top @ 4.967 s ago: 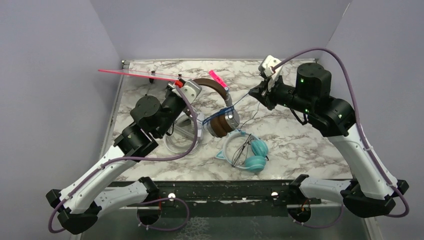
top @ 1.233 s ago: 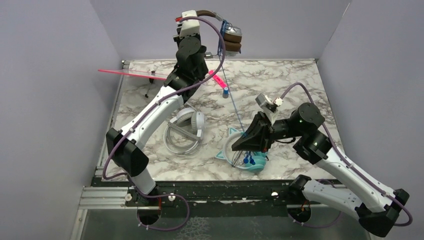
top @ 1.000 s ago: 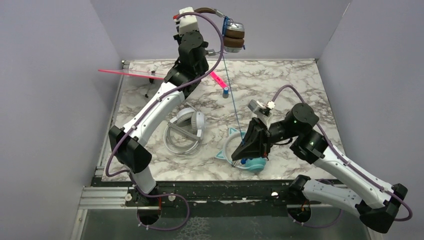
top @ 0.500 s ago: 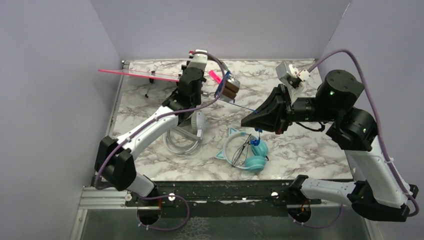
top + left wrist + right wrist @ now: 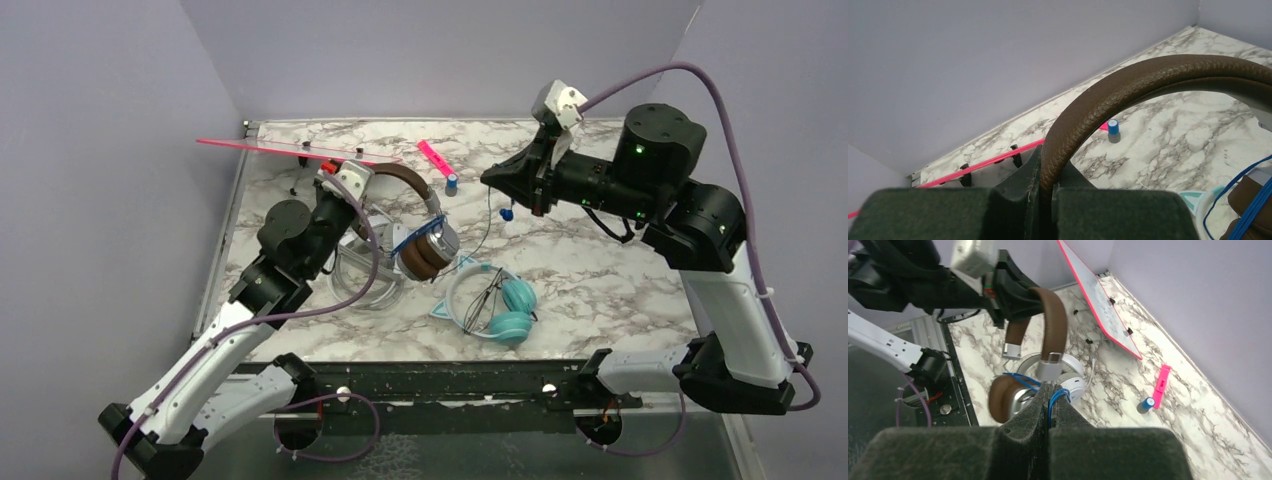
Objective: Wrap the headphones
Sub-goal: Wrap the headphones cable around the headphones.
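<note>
My left gripper (image 5: 343,186) is shut on the headband of the brown headphones (image 5: 424,250) and holds them above the white-grey headphones (image 5: 362,280). The headband (image 5: 1128,85) runs between the left gripper's (image 5: 1048,192) pads. A blue cord (image 5: 412,238) is wound around the brown cups. My right gripper (image 5: 493,180) is shut on that blue cord (image 5: 1059,394), raised over the table's back middle; the cord's end dangles below it. The right wrist view shows the gripper (image 5: 1049,396), the brown headphones (image 5: 1049,330) and the white-grey headphones (image 5: 1075,377). The teal cat-ear headphones (image 5: 496,306) lie at front centre.
A pink-rimmed board (image 5: 285,150) stands at the back left, also in the right wrist view (image 5: 1103,300). A pink marker (image 5: 432,153) and a small blue-capped item (image 5: 452,183) lie at back centre. Purple walls enclose the table on three sides.
My left arm has brought the brown headphones down from high at the back to just over the white-grey set. My right gripper has moved from beside the teal set up and back, keeping the cord.
</note>
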Robot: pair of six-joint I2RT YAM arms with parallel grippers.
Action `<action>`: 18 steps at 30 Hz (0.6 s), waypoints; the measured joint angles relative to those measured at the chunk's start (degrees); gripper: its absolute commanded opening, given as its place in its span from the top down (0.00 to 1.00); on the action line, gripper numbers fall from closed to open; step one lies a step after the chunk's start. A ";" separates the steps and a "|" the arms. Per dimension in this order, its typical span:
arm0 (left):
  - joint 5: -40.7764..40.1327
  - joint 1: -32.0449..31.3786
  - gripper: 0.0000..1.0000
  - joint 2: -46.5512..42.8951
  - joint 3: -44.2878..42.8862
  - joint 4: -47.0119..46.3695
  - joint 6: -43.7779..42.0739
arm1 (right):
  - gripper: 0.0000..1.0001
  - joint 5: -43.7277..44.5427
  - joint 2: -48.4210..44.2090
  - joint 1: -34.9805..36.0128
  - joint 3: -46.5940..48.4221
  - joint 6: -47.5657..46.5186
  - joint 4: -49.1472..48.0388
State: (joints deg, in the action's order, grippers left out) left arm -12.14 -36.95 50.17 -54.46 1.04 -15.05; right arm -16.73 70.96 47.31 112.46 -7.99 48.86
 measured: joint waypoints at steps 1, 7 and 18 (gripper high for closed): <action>1.07 0.00 1.00 -1.31 0.00 0.96 0.13 | 0.99 0.81 0.63 0.00 0.17 -0.35 0.07; 2.58 -0.02 1.00 -2.27 -0.07 6.45 2.86 | 0.99 -5.60 7.45 0.00 7.87 -2.12 -0.07; -12.02 0.48 1.00 17.33 -11.08 14.99 23.02 | 0.99 -30.86 8.70 0.00 12.61 -0.15 -3.30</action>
State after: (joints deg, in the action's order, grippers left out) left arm -24.16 -36.47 67.51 -65.54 16.03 7.97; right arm -47.59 79.66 47.31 125.08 -8.14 45.56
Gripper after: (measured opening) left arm 0.048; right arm 0.012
